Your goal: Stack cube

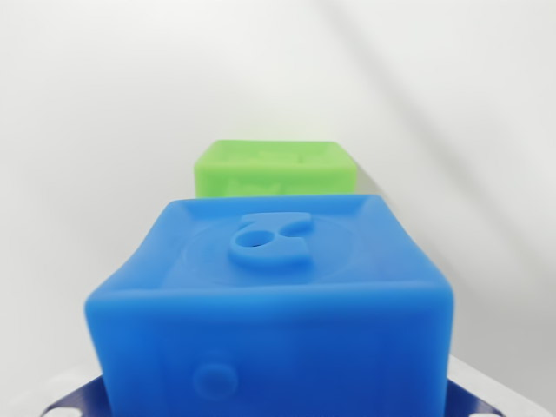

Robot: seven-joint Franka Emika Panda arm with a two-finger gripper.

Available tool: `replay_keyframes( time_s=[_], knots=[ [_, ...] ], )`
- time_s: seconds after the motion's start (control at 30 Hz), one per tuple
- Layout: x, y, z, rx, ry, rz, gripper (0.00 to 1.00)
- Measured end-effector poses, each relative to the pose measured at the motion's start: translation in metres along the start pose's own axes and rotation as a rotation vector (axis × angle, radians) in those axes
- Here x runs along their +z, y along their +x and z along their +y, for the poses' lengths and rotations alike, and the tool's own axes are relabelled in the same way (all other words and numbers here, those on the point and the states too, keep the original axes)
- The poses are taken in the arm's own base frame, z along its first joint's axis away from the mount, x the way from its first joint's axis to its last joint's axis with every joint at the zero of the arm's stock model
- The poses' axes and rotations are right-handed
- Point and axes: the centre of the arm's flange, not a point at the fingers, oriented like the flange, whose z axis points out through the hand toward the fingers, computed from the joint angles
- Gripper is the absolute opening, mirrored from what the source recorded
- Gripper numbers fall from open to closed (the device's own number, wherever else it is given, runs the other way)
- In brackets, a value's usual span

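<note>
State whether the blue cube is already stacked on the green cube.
Not stacked: the blue cube sits in front of the green cube, not on it.

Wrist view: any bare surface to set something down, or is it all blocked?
Bare white surface lies on both sides of the blue cube and the green cube behind it. The centre is crowded: the cubes sit one behind the other, gap unclear.

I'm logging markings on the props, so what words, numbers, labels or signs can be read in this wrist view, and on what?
No readable text or number.
Blue rubbery cube: a raised embossed shape on its top face, not legible as a letter or digit; a small round bump on its front face.
Green rubbery cube behind it: faint relief, too blurred to read.
</note>
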Motion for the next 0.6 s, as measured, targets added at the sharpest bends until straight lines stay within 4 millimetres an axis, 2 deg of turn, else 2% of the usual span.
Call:
replay_keyframes(
  time_s=[0.6],
  knots=[
    [0.025,0.000,0.000,-0.001,-0.001,0.001,0.00]
  ],
)
